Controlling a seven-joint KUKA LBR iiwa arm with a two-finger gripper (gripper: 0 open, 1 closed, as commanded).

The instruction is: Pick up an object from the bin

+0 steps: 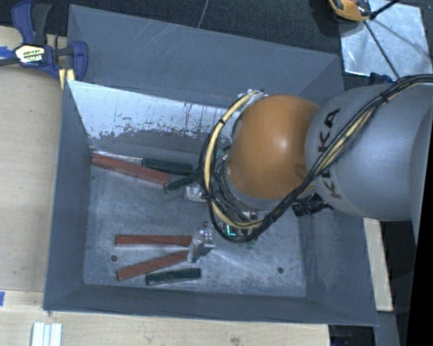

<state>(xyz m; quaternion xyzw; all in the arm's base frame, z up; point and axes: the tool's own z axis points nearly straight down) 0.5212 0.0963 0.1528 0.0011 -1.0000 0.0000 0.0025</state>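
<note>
Near the centre of the bin [64,267], your end effector [207,238] hovers by brown-handled tools [153,241]; its opening you cannot tell. Probably descend next.

Three reddish-brown flat sticks [129,168] [153,240] [150,265], two dark sticks [167,166] [174,277] — one grey bin [69,189]

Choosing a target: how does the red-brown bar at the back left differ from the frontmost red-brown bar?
The back bar lies near the rear wall, dipping slightly rightward. The front bar lies near the front wall, rising rightward. Both are slim, red-brown and lie flat on the bin floor.
</note>
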